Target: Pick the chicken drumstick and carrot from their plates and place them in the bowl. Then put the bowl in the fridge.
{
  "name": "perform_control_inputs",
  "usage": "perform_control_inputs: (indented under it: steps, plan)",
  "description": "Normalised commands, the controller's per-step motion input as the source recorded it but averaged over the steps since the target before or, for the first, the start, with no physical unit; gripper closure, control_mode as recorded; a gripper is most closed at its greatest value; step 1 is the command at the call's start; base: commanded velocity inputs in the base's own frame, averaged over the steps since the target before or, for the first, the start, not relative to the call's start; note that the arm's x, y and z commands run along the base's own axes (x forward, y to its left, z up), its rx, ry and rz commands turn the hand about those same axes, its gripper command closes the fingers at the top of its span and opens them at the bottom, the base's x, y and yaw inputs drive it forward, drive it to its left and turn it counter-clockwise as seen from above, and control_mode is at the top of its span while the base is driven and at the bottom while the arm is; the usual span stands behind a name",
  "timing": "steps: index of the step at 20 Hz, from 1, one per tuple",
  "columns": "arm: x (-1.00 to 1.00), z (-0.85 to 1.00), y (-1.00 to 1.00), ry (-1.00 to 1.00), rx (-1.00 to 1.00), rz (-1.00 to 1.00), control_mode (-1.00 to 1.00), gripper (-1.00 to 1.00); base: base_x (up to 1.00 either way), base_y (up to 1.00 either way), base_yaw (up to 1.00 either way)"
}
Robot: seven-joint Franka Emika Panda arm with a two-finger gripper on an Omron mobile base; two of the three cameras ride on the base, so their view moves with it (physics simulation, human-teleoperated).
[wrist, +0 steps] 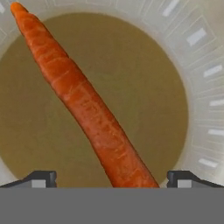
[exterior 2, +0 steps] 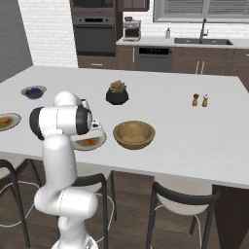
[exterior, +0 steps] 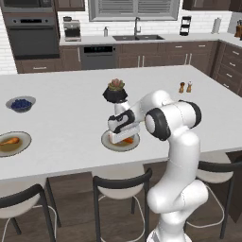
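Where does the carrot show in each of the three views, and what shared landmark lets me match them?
Left base view: carrot on the near plate, centre, partly behind the hand.
Right base view: orange sliver on that plate, left of the wooden bowl.
Hand view: carrot runs diagonally across the plate.
Shared landmark: the black plant pot behind the plate.

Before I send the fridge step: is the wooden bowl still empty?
Empty. In the right base view the bowl shows only bare wood inside, and the carrot lies on its plate between the open claw tips.
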Motion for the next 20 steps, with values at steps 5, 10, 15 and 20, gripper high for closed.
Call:
perform_control_inputs:
  steps: [5, 10, 15, 20]
  plan:
    - [0.17, -0.18, 0.00, 0.00, 0.00, 0.00, -1.00, -1.00, 0.00, 0.00, 0.00]
    - [0.01, -0.27, 0.00, 0.00, 0.00, 0.00, -1.00, 1.00, 0.00, 0.00, 0.00]
    - [0.00, -0.14, -0.05, -0.04, 0.00, 0.02, -1.00, 1.00, 0.00, 0.00, 0.00]
    - [-0.25, -0.09, -0.15, -0.06, 0.00, 0.02, -1.00, 1.00, 0.00, 0.00, 0.00]
